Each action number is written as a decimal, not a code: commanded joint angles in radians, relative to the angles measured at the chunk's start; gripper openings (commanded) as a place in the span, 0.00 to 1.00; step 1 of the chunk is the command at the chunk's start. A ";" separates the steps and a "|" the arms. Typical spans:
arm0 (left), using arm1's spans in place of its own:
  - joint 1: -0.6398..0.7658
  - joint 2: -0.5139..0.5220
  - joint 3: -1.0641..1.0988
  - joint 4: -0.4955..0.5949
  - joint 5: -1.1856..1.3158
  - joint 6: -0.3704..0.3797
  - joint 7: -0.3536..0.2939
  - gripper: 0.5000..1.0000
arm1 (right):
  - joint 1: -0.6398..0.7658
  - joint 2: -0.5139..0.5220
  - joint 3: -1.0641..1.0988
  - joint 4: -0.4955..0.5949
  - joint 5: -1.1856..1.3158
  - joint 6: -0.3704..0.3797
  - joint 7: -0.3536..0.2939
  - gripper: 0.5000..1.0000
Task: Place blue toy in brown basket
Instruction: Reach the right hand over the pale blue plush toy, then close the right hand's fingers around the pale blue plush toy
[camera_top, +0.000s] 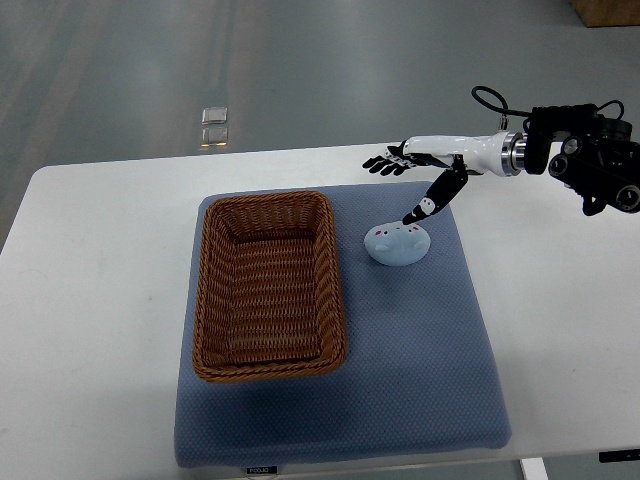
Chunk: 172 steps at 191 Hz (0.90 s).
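A pale blue round toy (396, 243) with a small face lies on the blue mat, just right of the brown wicker basket (210, 300). The basket is empty. My right hand (410, 175) reaches in from the right and hovers above and behind the toy. Its fingers (385, 162) are spread flat and its thumb (432, 200) points down toward the toy's top, close to it. The hand holds nothing. My left arm does not show.
A blue padded mat (420, 380) covers the middle of the white table (90, 300). Grey floor lies beyond the table's far edge, with a small clear item (214, 127) on it.
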<state>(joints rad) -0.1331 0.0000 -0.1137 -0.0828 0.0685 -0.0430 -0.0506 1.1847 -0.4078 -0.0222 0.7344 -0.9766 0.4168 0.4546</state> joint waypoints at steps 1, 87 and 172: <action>-0.002 0.000 0.000 0.000 0.001 0.000 0.000 1.00 | 0.006 -0.002 -0.047 0.026 -0.050 0.000 -0.001 0.82; -0.002 0.000 0.000 0.000 0.001 0.000 0.000 1.00 | -0.004 0.053 -0.119 0.008 -0.108 -0.066 -0.070 0.79; -0.002 0.000 0.000 0.000 0.001 0.000 0.000 1.00 | -0.030 0.079 -0.117 -0.038 -0.108 -0.069 -0.070 0.56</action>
<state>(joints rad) -0.1351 0.0000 -0.1135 -0.0828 0.0691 -0.0430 -0.0506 1.1616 -0.3309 -0.1397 0.7050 -1.0845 0.3485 0.3838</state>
